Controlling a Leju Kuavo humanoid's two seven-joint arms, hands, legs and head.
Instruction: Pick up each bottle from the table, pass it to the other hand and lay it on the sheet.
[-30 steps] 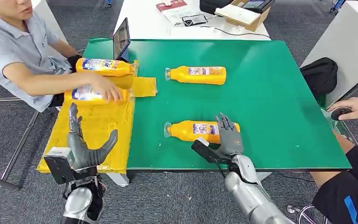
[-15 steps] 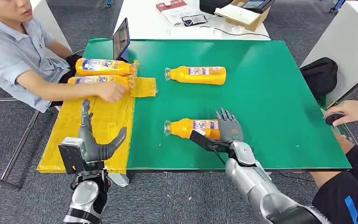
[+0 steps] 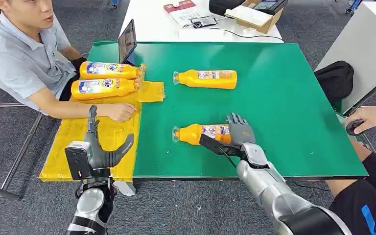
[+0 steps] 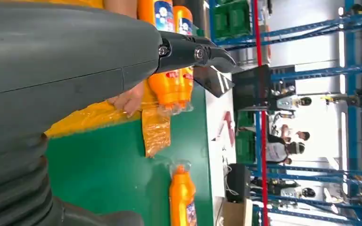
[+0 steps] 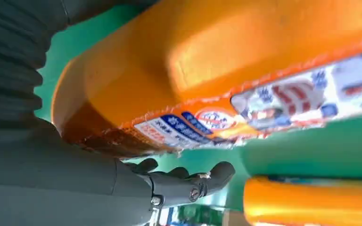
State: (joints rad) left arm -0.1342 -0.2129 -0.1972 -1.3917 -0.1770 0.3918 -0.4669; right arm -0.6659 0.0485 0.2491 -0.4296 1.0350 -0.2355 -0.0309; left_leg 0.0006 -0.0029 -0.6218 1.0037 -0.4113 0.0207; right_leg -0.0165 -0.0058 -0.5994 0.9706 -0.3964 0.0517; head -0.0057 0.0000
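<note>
One orange plastic bottle (image 3: 203, 133) lies crosswise directly beyond the right hand (image 3: 240, 133), fingers spread over its base, not yet gripping; the left hand (image 3: 100, 149) waits open, well apart.

The right hand (image 3: 240, 133) is resting on the near bottle (image 3: 200, 133) on the green worktop (image 3: 284, 98); the left hand (image 3: 100, 147) is hovering, fingers apart, over the yellow sheet (image 3: 78, 142).

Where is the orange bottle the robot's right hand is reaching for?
In the head view, the orange bottle lies on its side near the green table's front edge, with the right hand at its base.
</note>
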